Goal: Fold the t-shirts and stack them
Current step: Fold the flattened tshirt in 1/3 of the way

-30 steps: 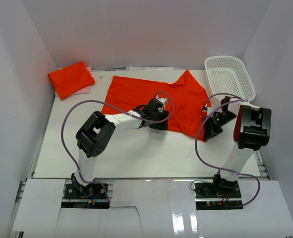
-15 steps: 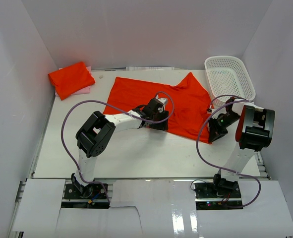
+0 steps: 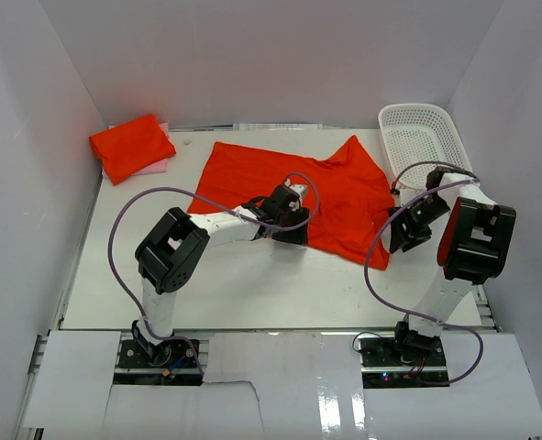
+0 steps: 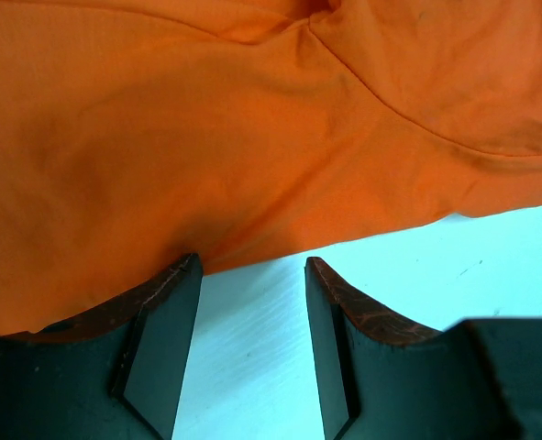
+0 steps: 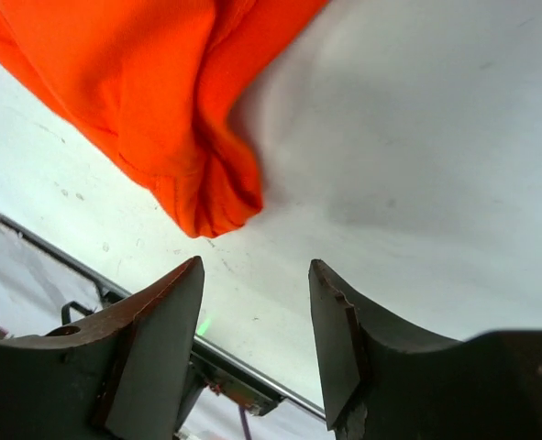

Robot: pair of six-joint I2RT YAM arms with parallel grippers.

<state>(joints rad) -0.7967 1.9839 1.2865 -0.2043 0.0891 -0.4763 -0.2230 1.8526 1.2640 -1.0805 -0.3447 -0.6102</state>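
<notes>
An orange t-shirt lies spread out in the middle of the table. My left gripper sits at its near hem. In the left wrist view the gripper is open over bare table, and the shirt's hem lies just beyond the fingertips. My right gripper stands open beside the shirt's right corner. In the right wrist view its jaws hold nothing, and the bunched corner rests on the table just ahead. A folded orange t-shirt lies at the back left.
A white mesh basket stands at the back right, close behind the right arm. A pink item pokes out under the folded shirt. White walls close in the table on three sides. The table's metal edge shows past the right fingers.
My right gripper has opened and let go of the shirt's right corner, then drawn off to the right. The corner has dropped onto the table. The left gripper has stayed put.
</notes>
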